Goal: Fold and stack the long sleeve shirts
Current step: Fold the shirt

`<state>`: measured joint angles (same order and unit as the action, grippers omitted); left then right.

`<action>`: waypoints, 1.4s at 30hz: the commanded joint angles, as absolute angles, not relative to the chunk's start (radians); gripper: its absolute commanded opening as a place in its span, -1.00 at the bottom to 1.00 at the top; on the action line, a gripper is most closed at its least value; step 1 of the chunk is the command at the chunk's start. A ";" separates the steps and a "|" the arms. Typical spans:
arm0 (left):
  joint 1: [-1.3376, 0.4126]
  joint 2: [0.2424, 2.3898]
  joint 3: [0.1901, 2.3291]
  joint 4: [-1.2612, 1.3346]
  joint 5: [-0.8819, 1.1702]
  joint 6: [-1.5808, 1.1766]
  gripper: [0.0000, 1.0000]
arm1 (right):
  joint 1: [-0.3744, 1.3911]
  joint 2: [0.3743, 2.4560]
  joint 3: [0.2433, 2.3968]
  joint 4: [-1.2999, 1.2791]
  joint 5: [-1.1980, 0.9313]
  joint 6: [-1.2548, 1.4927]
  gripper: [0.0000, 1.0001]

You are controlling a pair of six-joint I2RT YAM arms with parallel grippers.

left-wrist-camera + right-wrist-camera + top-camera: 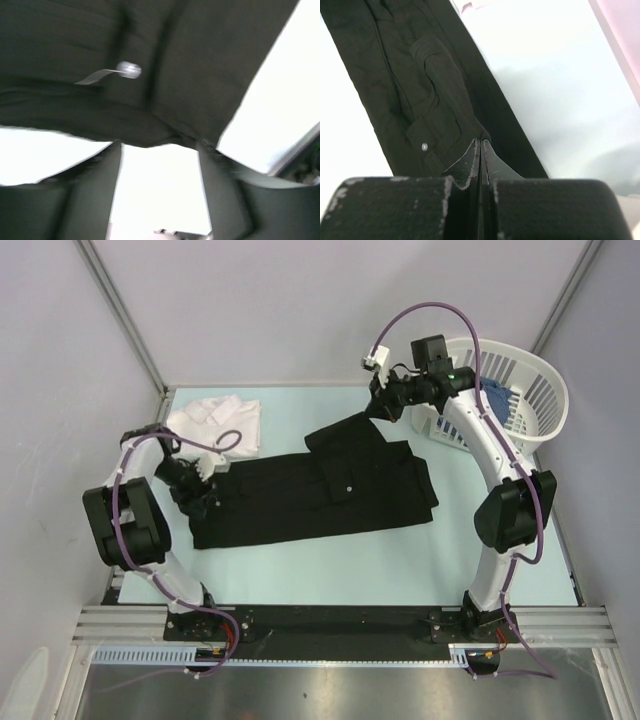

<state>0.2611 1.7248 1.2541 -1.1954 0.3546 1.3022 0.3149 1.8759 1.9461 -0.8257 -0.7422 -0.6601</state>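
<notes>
The black shirt (300,502) lies spread lengthwise across the middle of the table. My right gripper (380,408) is shut on its far right corner and holds that part raised; in the right wrist view the closed fingertips (480,142) pinch black cloth (420,90) beside a white button (424,147). My left gripper (205,478) is at the shirt's left end. In the left wrist view its jaws stand wide apart (159,147), with the black cloth (210,55) and a white button (129,70) just past the tips. The white shirt (215,420) lies folded at the back left.
A white slatted basket (535,390) stands at the back right, behind the right arm, with blue cloth (497,395) inside. Grey walls close in the table on the left, back and right. A metal rail (340,625) runs along the near edge.
</notes>
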 commanded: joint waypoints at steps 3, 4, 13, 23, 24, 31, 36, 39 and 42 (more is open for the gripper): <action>0.273 1.622 1.390 -1.105 0.630 1.105 0.56 | 0.359 1.891 1.956 -0.730 -0.730 -0.621 -1.00; 0.272 1.599 1.394 -1.080 0.644 1.076 0.57 | 0.364 1.894 1.948 -0.729 -0.726 -0.623 -1.00; 0.177 1.470 1.333 -0.832 0.608 0.891 0.60 | 0.376 1.954 1.862 -0.640 -0.677 -0.578 -1.00; 0.040 1.365 1.200 -0.615 0.437 0.727 0.67 | 0.345 2.106 1.943 -0.569 -0.443 -0.384 0.31; 0.038 1.373 1.204 -0.608 0.425 0.703 0.68 | 0.341 2.106 1.953 -0.575 -0.428 -0.379 0.45; 0.043 1.350 1.229 -0.555 0.474 0.543 0.99 | 0.307 1.979 1.847 -0.757 -0.645 -0.529 0.50; 0.041 1.370 1.301 -0.566 0.551 0.520 0.99 | 0.391 1.921 1.688 -0.959 -0.703 -0.943 0.32; 0.041 1.399 1.385 -0.598 0.542 0.517 0.99 | 0.440 1.920 1.638 -0.936 -0.660 -1.021 0.32; 0.041 1.414 1.416 -0.630 0.552 0.520 0.99 | 0.469 1.950 1.623 -0.884 -0.614 -1.054 0.33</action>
